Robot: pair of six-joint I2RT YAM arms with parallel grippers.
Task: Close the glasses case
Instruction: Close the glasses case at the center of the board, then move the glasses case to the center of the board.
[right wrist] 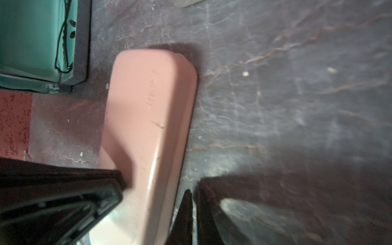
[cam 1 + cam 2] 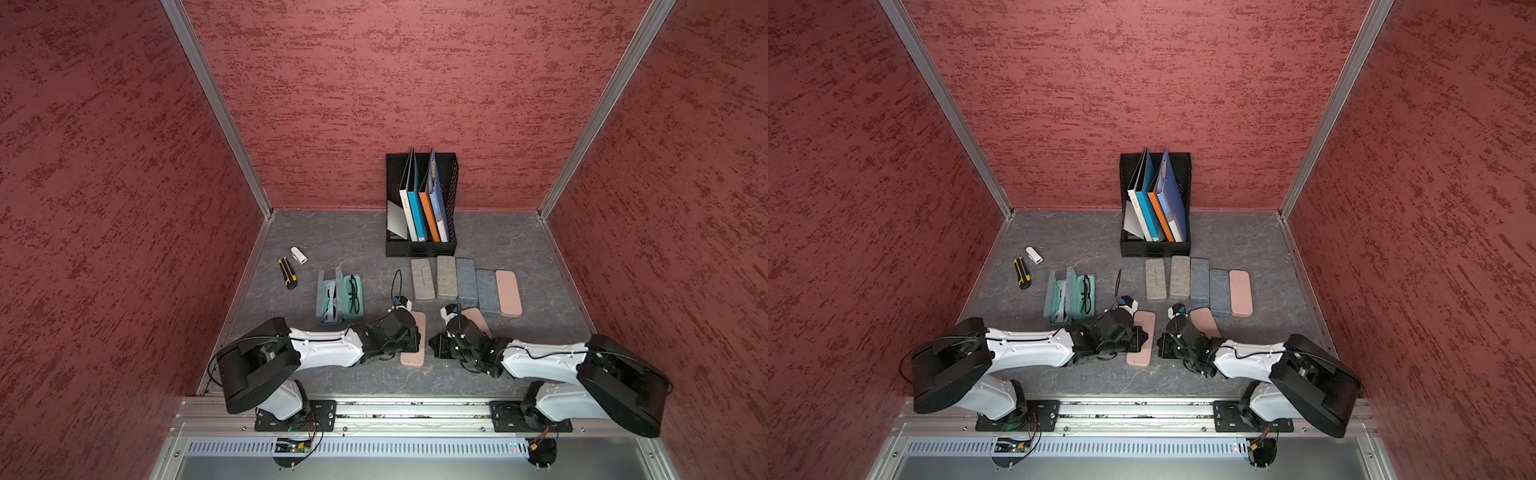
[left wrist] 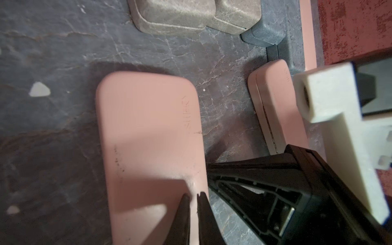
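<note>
Pink glasses case is lying shut around 6 o'clock on the tabletop. Left pincer is over it, tips nearly together, gripping nothing. Right pincer, tips together too, sits just at its 3 o'clock.

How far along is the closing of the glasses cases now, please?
Done: the leftmost pink case lies shut, like the five cases in the row. In hand: left gripper, shut, over it; right gripper, shut, beside it. Left: two green cases open.
</note>
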